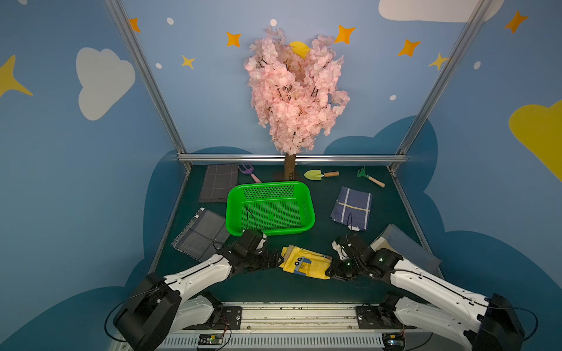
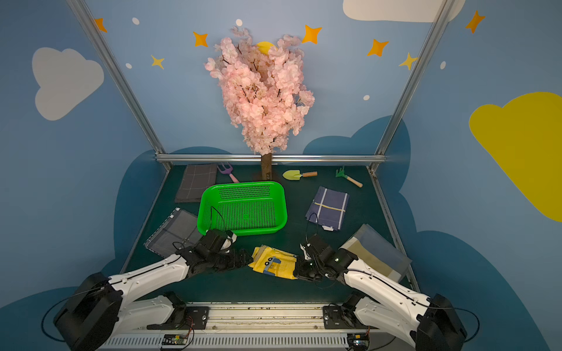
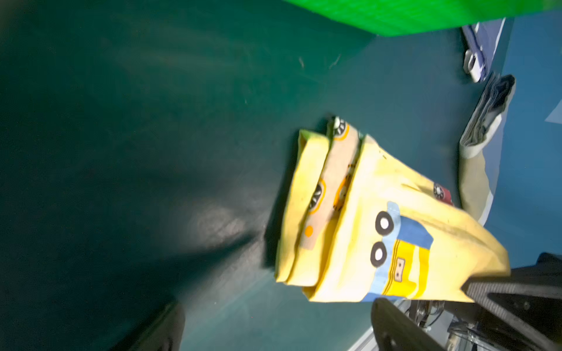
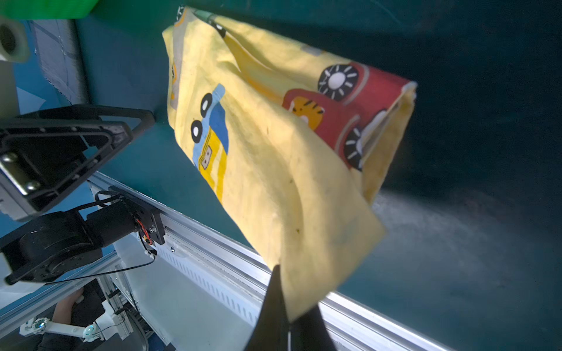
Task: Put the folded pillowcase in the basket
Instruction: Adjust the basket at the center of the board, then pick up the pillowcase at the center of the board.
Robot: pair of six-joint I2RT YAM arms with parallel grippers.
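At the front of the dark green desk (image 1: 322, 194), between the two arms, sits the folded yellow cotton pillowcase with a cartoon-car print (image 1: 304, 263). It is well short of the bright green perforated plastic basket (image 1: 273, 231) behind it, which has nothing in it. The right pincer (image 4: 289, 304) is clamped on one corner of the pillowcase. The left pincer (image 1: 275, 262) stands wide apart at the opposite edge, gripping nothing.

My worry from where I stand is that, lifted by that one corner, the layers could slide and the fold fall open. The loose end could also drag and catch on the basket's near rim. The left wrist sits close by the basket's near corner and might nudge it.

Counting up:
- one basket
- one yellow pillowcase
- four other folded cloths: grey grid cloth (image 1: 219, 182), grey plaid cloth (image 1: 200, 234), navy white-striped cloth (image 1: 352, 208), beige-and-slate cloth (image 1: 404, 246)
- three toy garden tools: purple fork (image 1: 248, 170), yellow-green trowel (image 1: 314, 174), green rake (image 1: 369, 177)
- one pink blossom tree (image 1: 295, 91)
- two arms
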